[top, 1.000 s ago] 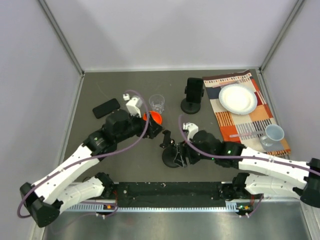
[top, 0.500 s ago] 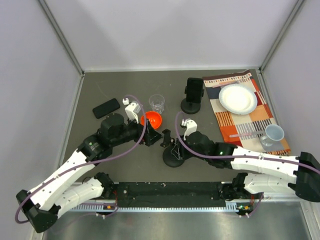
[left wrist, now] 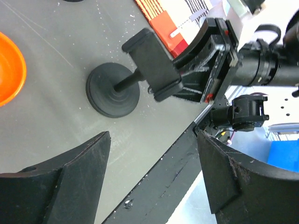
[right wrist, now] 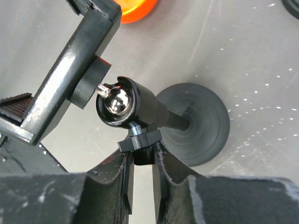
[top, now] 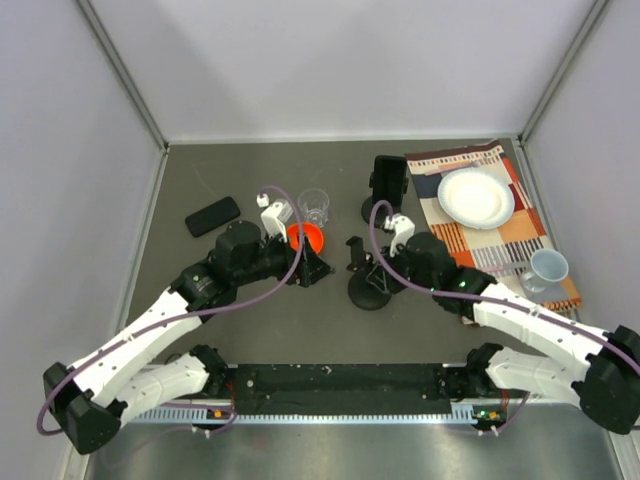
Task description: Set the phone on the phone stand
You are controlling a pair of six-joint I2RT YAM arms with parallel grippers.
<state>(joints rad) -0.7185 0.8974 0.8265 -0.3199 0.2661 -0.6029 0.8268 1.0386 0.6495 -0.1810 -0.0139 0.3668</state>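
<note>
Right end effector [right wrist: 140, 161] grips the phone stand [right wrist: 198, 123] by its knob [right wrist: 139, 140], while left end effector [left wrist: 153, 140] gapes open near that stand.

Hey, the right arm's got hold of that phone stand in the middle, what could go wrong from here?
The right gripper pinches only the small thumbscrew, so the phone stand could twist or tip. The open left gripper hangs close to the orange bowl and the glass; swinging toward the phone, it might knock them.
</note>
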